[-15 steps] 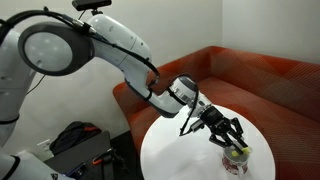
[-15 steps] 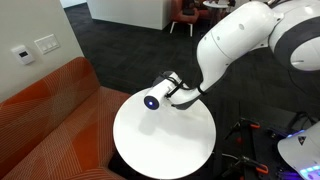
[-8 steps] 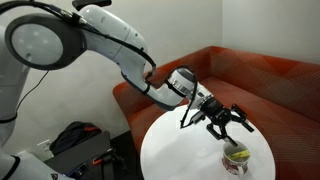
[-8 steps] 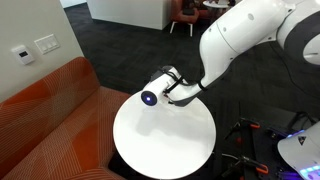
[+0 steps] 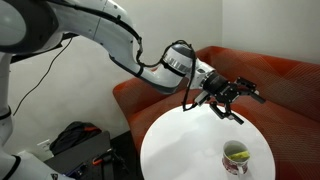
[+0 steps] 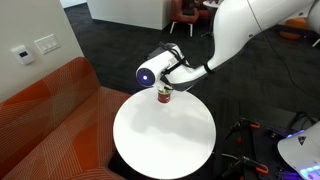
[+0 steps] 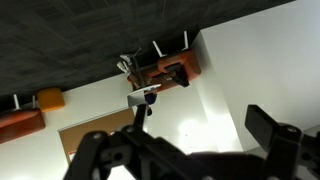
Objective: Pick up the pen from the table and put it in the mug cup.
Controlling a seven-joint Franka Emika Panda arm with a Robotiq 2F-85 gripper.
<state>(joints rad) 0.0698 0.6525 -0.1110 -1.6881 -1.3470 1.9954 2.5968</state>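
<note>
The white mug cup point(image 5: 236, 160) with dark red markings stands on the round white table point(image 5: 190, 145), near its edge. The yellow-green pen point(image 5: 236, 152) lies inside the mug. My gripper point(image 5: 236, 93) hangs well above the table, up and away from the mug, its fingers spread open with nothing between them. In an exterior view the mug cup point(image 6: 164, 96) shows at the far edge of the table point(image 6: 160, 140), below my wrist point(image 6: 149, 74). In the wrist view my gripper point(image 7: 175, 135) is open and empty; neither mug nor pen shows there.
An orange-red sofa point(image 5: 275, 75) curves behind the table and runs along its side point(image 6: 50, 115). A dark bag and gear point(image 5: 80, 145) sit beside the robot base. Dark carpet point(image 6: 120, 45) surrounds the table.
The gripper has opened and risen from just over the mug, moving up toward the sofa. The pen stays in the mug, which has not moved.
</note>
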